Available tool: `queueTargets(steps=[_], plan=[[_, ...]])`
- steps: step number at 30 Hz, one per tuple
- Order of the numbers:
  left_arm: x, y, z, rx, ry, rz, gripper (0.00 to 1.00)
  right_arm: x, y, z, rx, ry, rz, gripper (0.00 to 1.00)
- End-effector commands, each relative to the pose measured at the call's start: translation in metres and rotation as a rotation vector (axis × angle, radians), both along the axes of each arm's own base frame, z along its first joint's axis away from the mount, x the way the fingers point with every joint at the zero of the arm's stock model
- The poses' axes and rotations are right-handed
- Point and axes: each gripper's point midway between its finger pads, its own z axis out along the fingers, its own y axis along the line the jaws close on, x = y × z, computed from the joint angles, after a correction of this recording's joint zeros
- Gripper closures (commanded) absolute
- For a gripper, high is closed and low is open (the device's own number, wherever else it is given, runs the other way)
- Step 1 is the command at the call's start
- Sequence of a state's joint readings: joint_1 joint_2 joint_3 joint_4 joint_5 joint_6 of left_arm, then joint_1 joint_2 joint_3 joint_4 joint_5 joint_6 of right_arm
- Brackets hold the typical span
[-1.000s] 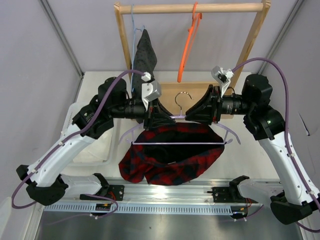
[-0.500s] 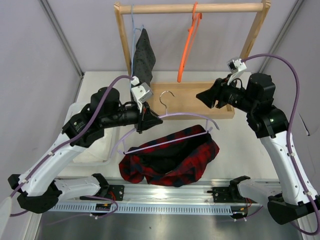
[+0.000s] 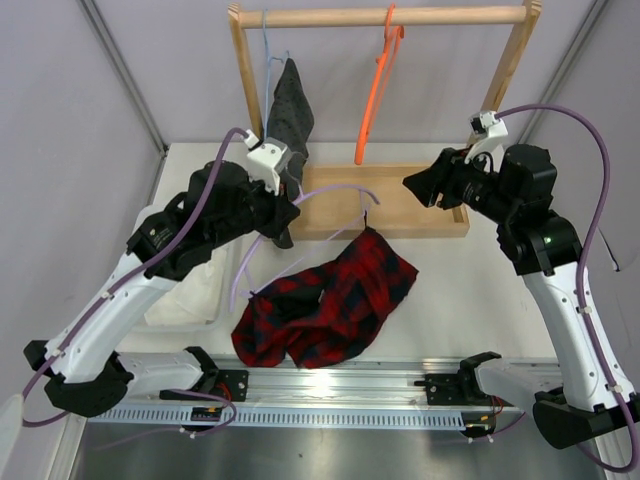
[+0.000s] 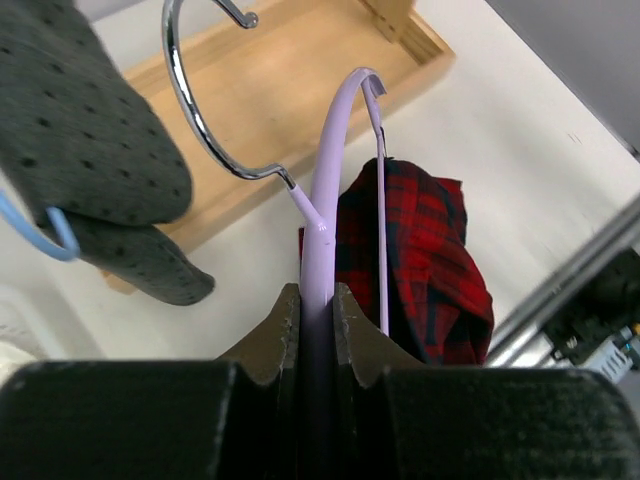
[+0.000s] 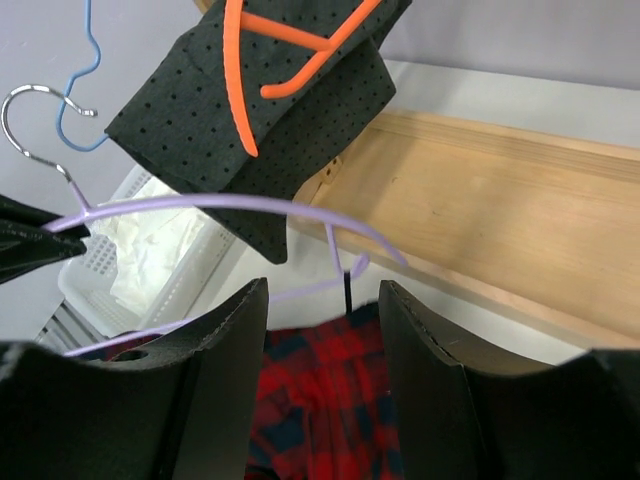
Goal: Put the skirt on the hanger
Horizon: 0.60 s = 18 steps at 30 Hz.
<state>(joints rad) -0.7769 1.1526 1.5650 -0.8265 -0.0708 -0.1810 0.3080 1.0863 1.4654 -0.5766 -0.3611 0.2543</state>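
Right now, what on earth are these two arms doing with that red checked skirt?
The left gripper is clamped on the lilac hanger, holding it tilted above the table. The red plaid skirt hangs from the hanger's far end by one corner; most of it lies bunched on the table. The right gripper is open, empty, apart from both.

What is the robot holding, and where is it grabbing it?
The left gripper pinches the thin pale lilac plastic hanger on its shoulder, near the middle; the right gripper, open, holds nothing.

pale grey walls [image 3: 180,60], white table [image 3: 470,310], wooden clothes rack [image 3: 450,15] behind.
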Motion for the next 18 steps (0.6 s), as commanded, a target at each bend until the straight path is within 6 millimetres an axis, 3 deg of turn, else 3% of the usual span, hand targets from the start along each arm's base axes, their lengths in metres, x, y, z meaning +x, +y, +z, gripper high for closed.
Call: queueTargets(steps=[1,6,7,8,10,13,16,17,18], plan=[[0.023,0.011,0.065,-0.134,-0.138,0.145,1.0,-0.006,-0.008,0.031,0.029,-0.07,-0.032,0.46],[0.041,0.01,0.092,-0.142,-0.169,0.216,1.0,-0.004,0.004,0.045,0.092,-0.09,0.016,0.46],[0.048,0.007,0.09,-0.134,-0.164,0.228,1.0,-0.003,0.006,0.049,0.102,-0.098,0.021,0.46],[0.049,0.007,0.103,-0.156,-0.185,0.236,1.0,0.003,0.009,0.05,0.107,-0.098,0.022,0.46],[0.06,0.004,0.101,-0.134,-0.183,0.269,1.0,0.006,0.01,0.058,0.112,-0.11,0.01,0.46],[0.068,0.004,0.121,-0.169,-0.227,0.298,1.0,0.011,0.012,0.061,0.115,-0.115,-0.002,0.46],[0.075,0.007,0.156,-0.221,-0.285,0.337,1.0,0.013,0.011,0.061,0.11,-0.117,-0.013,0.46],[0.083,0.002,0.153,-0.207,-0.284,0.348,1.0,0.012,0.011,0.062,0.109,-0.116,-0.014,0.46],[0.082,0.009,0.174,-0.242,-0.32,0.371,1.0,0.012,0.01,0.062,0.106,-0.118,-0.018,0.46]])
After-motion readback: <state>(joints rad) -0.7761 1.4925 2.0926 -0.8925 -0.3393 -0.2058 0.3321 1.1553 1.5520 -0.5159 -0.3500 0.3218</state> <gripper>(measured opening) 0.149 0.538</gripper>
